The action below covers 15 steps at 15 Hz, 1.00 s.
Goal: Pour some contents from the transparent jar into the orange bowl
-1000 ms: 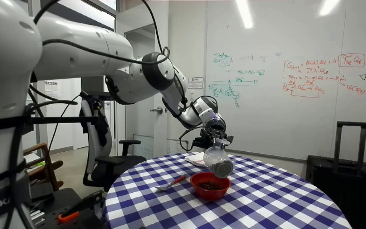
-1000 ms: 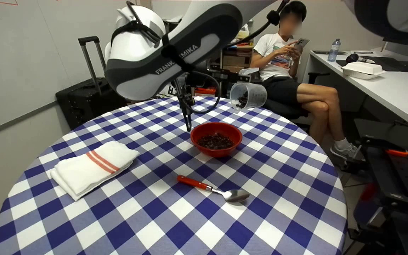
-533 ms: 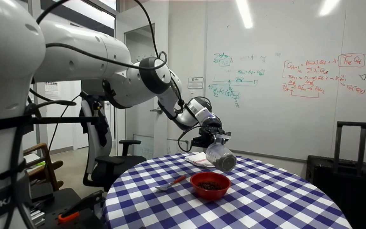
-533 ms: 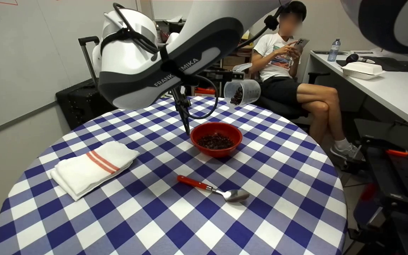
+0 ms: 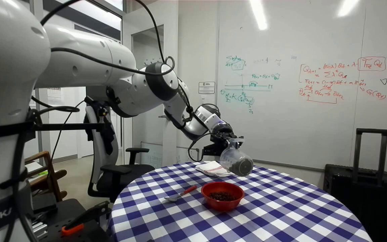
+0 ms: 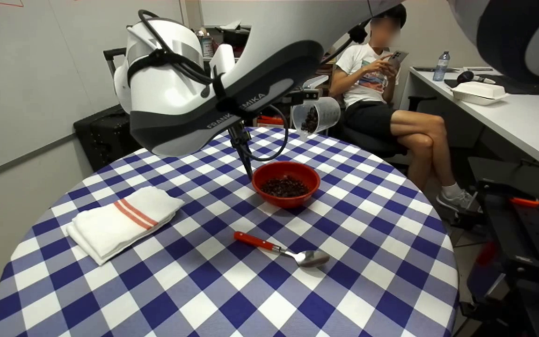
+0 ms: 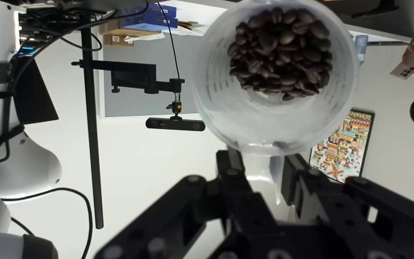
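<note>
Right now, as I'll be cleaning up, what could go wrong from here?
The clear cylindrical plastic jar tilts with dark beans inside, so more tipping could drop some past the red-orange round bowl onto the blue-and-white checked tablecloth. The gripper holds only the jar's handle, so the jar might swivel.

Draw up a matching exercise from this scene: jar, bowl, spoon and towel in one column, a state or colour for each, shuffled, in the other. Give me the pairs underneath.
1. transparent jar
2. orange bowl
3. spoon
4. folded towel

A. white, striped with red-orange
B. upright on the tablecloth, dark contents inside
C. part shiny metal, part red-orange
D. tilted, held aloft by the gripper

Pairs: 1-D; 2-B; 3-C; 4-A
</note>
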Each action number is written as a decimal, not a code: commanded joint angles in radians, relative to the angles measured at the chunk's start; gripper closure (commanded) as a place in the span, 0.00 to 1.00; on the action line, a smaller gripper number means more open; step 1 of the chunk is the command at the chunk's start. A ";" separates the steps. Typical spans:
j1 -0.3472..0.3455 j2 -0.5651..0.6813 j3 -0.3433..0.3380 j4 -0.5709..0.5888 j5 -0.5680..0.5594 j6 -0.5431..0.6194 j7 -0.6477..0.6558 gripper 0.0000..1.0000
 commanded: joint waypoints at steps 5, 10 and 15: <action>0.049 0.036 -0.109 0.023 -0.014 -0.016 -0.023 0.93; 0.079 0.040 -0.179 -0.002 0.032 -0.012 -0.027 0.93; 0.105 0.061 -0.226 -0.008 0.084 -0.011 -0.039 0.93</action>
